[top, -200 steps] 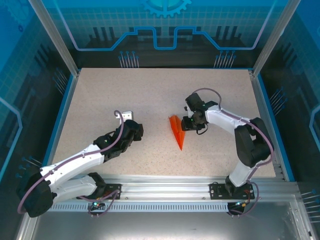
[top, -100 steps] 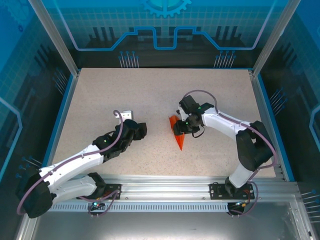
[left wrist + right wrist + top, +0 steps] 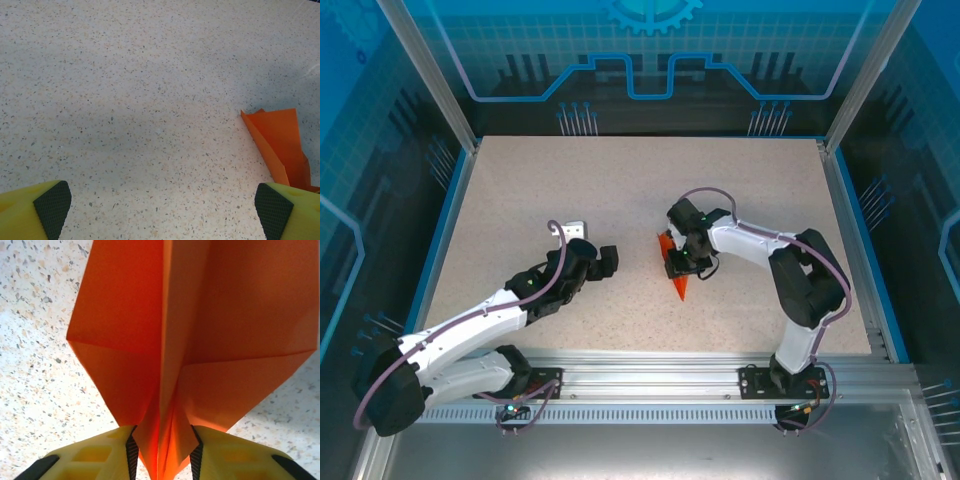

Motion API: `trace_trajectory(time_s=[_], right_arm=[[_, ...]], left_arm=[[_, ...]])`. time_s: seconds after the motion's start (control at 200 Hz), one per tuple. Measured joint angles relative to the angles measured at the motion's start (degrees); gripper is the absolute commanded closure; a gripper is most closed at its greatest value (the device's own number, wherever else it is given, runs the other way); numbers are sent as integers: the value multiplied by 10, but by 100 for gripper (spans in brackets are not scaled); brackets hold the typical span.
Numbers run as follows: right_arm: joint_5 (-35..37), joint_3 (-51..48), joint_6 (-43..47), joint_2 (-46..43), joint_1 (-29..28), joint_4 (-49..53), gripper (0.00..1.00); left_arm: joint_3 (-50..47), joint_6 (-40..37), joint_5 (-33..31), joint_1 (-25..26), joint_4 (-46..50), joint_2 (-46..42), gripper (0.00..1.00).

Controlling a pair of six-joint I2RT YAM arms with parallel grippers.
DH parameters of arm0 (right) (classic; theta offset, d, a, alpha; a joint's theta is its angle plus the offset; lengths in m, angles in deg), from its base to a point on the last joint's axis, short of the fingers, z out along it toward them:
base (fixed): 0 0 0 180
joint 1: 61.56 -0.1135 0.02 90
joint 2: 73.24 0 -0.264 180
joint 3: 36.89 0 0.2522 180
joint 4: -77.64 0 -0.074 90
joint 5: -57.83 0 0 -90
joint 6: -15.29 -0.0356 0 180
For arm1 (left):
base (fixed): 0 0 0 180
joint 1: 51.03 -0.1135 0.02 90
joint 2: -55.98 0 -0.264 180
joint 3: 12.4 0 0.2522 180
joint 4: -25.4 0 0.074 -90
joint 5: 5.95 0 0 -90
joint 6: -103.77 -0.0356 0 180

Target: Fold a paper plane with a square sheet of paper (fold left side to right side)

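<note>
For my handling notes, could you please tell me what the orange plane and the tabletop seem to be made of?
The paper plane looks like thin matte orange paper: crisp creases and overlapping flaps. The table looks like matte speckled beige laminate or composite stone; the fine dark flecks fit either.

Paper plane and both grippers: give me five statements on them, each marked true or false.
1. The right gripper pinches the paper plane by its raised centre fold. True.
2. The left gripper stands wide open. True.
3. The left gripper touches the paper plane. False: it is over bare table, and the top view shows a gap between it and the plane on its right.
4. The paper plane is blue. False: it is orange-red.
5. In the top view, the plane's narrow tip points toward the arms' bases. True.
</note>
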Motion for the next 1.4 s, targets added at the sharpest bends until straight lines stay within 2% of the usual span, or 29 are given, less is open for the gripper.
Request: trace_trajectory(time_s=[0.22, 0.35, 0.395, 0.64, 0.84, 1.0, 1.185, 1.396], right_arm=[[22, 4, 2, 19, -2, 1, 74], [26, 15, -1, 29, -10, 7, 92], [29, 27, -8, 30, -13, 15, 94], [93, 207, -38, 78, -12, 89, 96], [145, 369, -53, 190, 2, 139, 96], [155, 468, -61, 281, 17, 167, 95], [159, 534, -61, 347, 24, 197, 94], [159, 549, -57, 360, 24, 211, 90]], left_arm=[[0, -2, 1, 0, 0, 0, 1], [0, -2, 2, 0, 0, 0, 1], [0, -2, 2, 0, 0, -1, 1], [0, -6, 2, 0, 1, -13, 1], [0, -17, 5, 0, 7, -15, 1], [0, -17, 10, 0, 7, -18, 1], [0, -17, 11, 0, 11, -18, 2], [0, -17, 11, 0, 16, -18, 1]])
